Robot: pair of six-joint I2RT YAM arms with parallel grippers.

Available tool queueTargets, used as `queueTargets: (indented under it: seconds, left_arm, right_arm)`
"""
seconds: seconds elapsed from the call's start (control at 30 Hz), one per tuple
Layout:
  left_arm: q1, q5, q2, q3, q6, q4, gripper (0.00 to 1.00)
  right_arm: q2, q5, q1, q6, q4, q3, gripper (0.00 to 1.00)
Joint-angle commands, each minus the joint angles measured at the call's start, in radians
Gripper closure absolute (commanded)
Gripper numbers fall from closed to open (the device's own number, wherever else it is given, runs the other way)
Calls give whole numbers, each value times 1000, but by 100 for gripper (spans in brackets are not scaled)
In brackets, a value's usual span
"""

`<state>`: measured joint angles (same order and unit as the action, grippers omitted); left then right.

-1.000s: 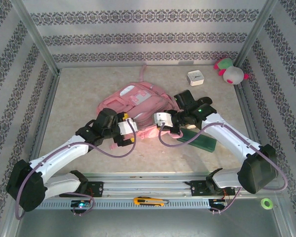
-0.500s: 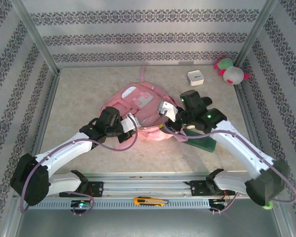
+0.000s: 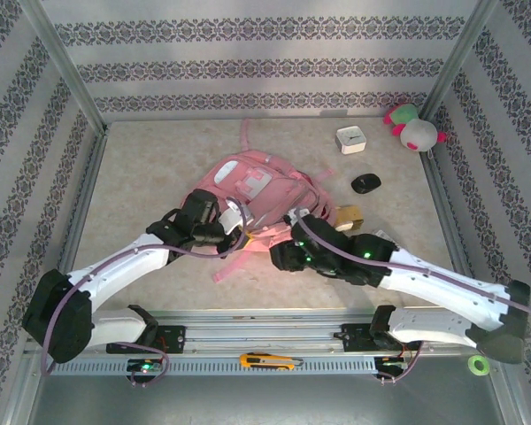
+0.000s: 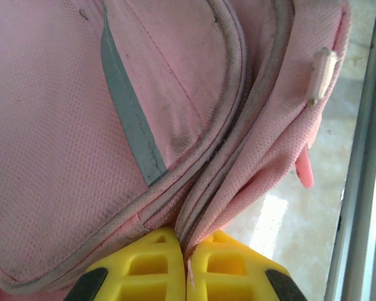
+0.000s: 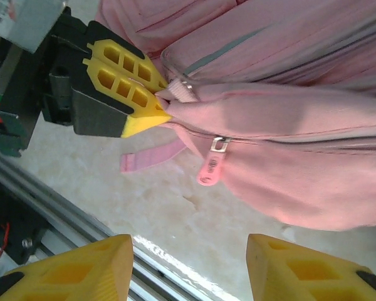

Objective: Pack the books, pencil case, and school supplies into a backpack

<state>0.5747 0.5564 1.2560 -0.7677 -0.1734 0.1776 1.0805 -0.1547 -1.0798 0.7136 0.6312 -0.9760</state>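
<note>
Patterned walls enclose a beige tabletop (image 3: 142, 177); the backpack (image 3: 257, 188) lies centrally, its near edge hidden by both arms. Left wrist: left gripper (image 4: 185, 241) pinched tight on a backpack fold, fingers cut off below. Right wrist: right gripper (image 5: 188, 251) half-spread, empty, facing a zip pull (image 5: 212, 166).

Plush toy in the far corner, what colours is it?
The plush toy is pink, white and green; top external view.

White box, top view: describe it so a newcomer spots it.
Start at the pink backpack mid-table. Beyond its right side, near the back wall, sits the box, left of the plush toy. It is white and square; the black object nearby is oval.
</note>
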Motion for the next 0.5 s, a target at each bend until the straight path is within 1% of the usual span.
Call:
queueTargets:
  seconds: [0.0, 0.2, 0.3, 0.47]
  left_arm:
    - [2, 92, 10, -45, 94, 15, 100]
    - [1, 108, 8, -42, 125, -3, 100]
    - [-1, 114, 4, -41, 135, -16, 100]
    - [-5, 121, 9, -54, 135, -12, 100]
  right_arm:
    - [56, -122, -17, 209, -113, 11, 50]
    - [127, -224, -15, 314, -129, 34, 52]
    - [149, -238, -8, 325, -126, 45, 52]
    - [202, -212, -4, 297, -151, 37, 55]
